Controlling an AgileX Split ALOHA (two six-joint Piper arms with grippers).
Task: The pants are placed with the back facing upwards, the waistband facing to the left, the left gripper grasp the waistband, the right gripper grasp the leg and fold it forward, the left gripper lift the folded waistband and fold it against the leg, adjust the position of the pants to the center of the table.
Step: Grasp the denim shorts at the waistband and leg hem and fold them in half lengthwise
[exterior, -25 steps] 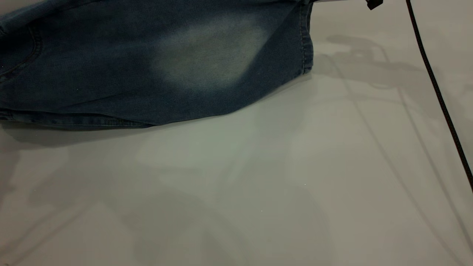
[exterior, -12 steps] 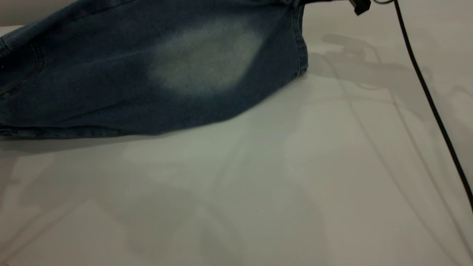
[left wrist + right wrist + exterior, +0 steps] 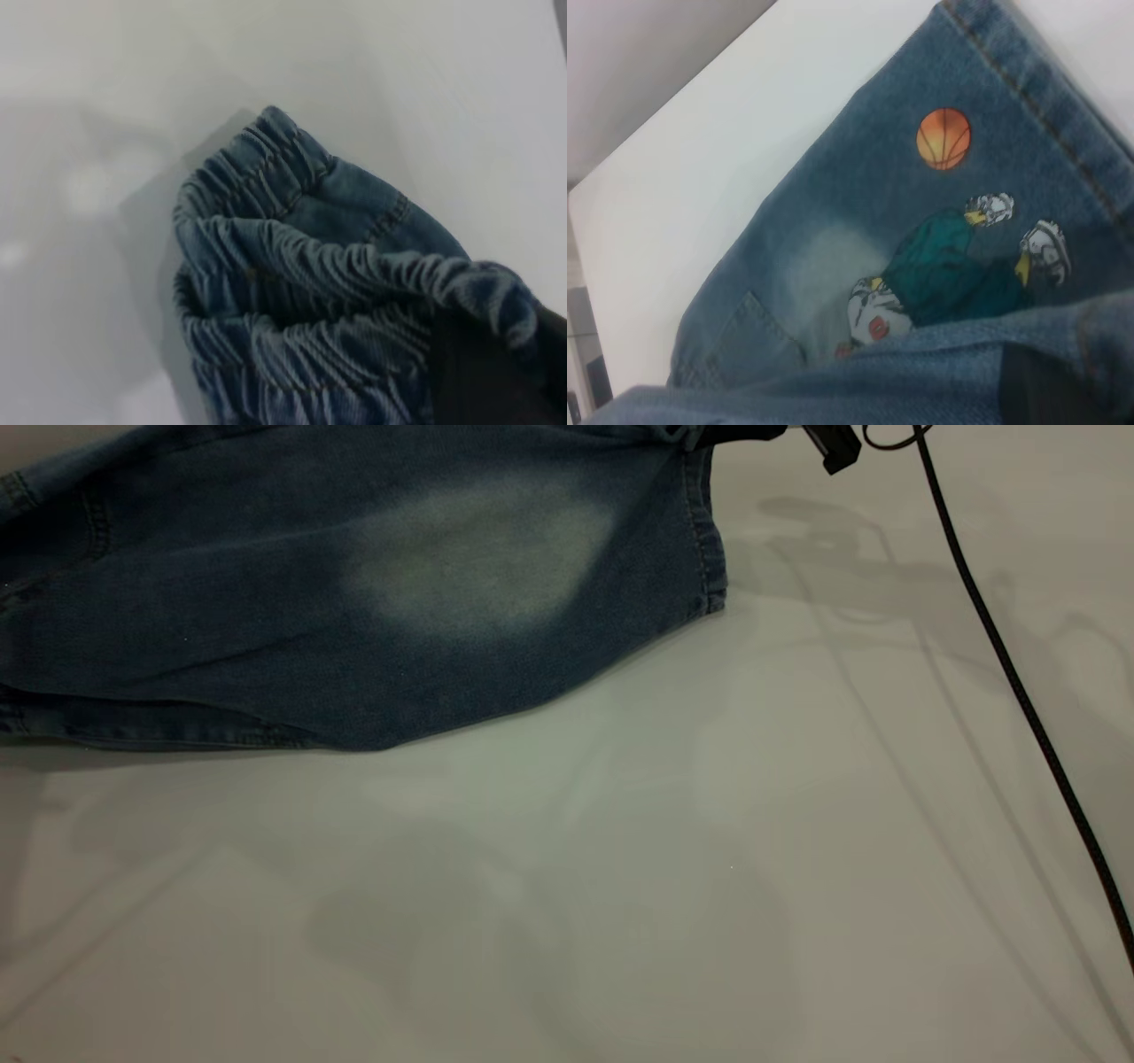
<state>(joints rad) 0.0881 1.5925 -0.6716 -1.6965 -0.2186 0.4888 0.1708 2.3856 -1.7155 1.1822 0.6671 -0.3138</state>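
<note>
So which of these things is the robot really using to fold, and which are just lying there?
For the job:
the pants
the leg, pinched by the right gripper
the waistband, pinched by the left gripper
the table

Just there:
the black cable, trailing above the table at the right side

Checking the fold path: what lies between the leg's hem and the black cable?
Only bare table with shadows lies between the leg hem and the black cable, in the exterior view.

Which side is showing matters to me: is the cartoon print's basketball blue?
No, the basketball printed on the pants is orange with dark seams, above the cartoon player.
</note>
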